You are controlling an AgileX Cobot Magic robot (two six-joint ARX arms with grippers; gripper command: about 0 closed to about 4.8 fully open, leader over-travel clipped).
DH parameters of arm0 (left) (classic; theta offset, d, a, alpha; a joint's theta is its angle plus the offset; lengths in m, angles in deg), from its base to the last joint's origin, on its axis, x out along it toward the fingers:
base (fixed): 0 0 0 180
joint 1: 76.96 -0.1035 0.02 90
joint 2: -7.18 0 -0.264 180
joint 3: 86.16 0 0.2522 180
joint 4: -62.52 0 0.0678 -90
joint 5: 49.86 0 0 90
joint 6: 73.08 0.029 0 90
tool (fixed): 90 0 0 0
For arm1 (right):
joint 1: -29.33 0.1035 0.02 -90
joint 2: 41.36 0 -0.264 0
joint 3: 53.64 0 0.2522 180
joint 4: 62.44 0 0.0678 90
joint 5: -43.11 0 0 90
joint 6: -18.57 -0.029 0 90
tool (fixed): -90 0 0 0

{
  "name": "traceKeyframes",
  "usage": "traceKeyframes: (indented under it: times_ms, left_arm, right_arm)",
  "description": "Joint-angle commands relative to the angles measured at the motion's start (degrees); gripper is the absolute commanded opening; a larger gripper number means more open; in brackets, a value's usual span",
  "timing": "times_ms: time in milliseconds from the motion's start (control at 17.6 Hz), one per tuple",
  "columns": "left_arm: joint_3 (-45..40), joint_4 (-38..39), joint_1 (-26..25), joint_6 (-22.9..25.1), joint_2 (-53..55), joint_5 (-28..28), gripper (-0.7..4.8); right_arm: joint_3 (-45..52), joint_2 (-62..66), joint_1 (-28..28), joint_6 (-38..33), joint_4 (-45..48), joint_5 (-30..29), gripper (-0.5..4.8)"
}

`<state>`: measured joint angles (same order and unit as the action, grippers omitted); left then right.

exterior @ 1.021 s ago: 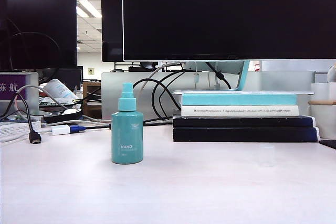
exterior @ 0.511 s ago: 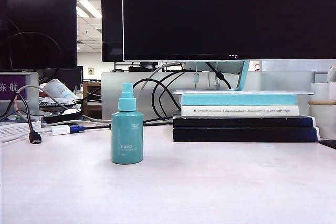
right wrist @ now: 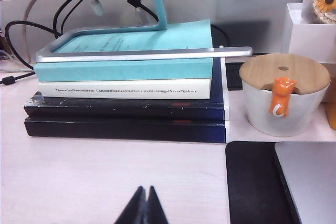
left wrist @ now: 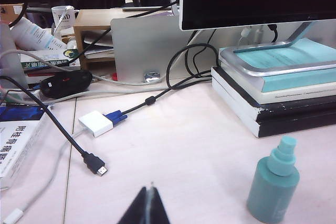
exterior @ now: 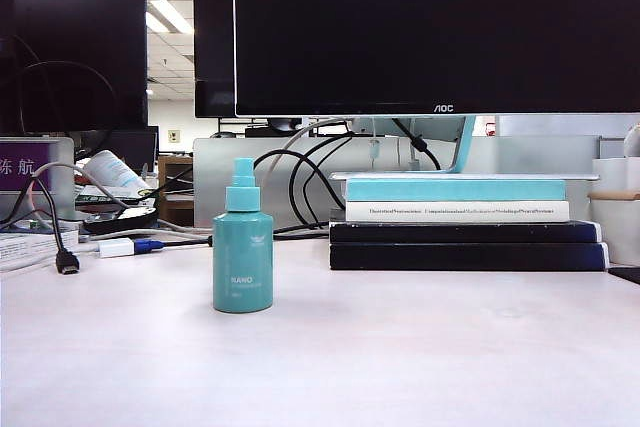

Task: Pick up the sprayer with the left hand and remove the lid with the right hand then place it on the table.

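Exterior view is showing the sprayer (exterior: 242, 247) standing upright on the table (exterior: 400, 357), at about nine o'clock from the stack of books (exterior: 462, 219) that is carrying the monitor stand; neither arm is appearing in this view. No clear lid is showing up anywhere, and whether one is sitting on the nozzle I cannot tell.

Left wrist view is catching the left gripper (left wrist: 148, 208) hovering over bare table with its two black fingers pressed together, holding nothing. The sprayer (left wrist: 274, 182) is standing at roughly three o'clock from those tips, apart from them, while a black cable plug (left wrist: 95, 163) is lying at about ten o'clock.

Right wrist view is showing the right gripper (right wrist: 143, 207) also closed and empty above the table, with the books (right wrist: 126, 95) lying at twelve o'clock and a white cup with a wooden lid (right wrist: 284, 94) sitting at two o'clock.
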<state>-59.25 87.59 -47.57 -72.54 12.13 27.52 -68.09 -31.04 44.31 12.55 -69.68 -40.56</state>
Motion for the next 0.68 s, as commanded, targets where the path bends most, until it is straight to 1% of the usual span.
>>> traceKeyframes:
  times_ms: [57,284,511,567,681]
  left_arm:
    - [0.0,-0.5,0.0,0.0,0.0,-0.2,-0.05]
    - [-2.6,-1.6,0.0,0.0,0.0,-0.2,-0.05]
    - [-3.5,-4.0,-0.3,0.0,0.0,-0.1,-0.05]
    - [-3.6,-5.0,-0.9,0.0,0.0,0.0,-0.05]
    - [-4.3,-8.7,-4.7,0.0,0.0,1.8,-0.05]
  right_arm:
    - [0.0,0.0,0.0,0.0,0.8,0.2,0.13]
    - [0.3,0.0,0.0,0.0,-0.7,0.0,0.13]
    - [0.3,-0.8,-1.0,0.0,3.6,-0.2,0.13]
    - [0.3,-1.0,-1.9,0.0,3.5,-0.5,0.13]
    - [0.3,-1.5,-4.7,0.0,2.4,-0.5,0.13]
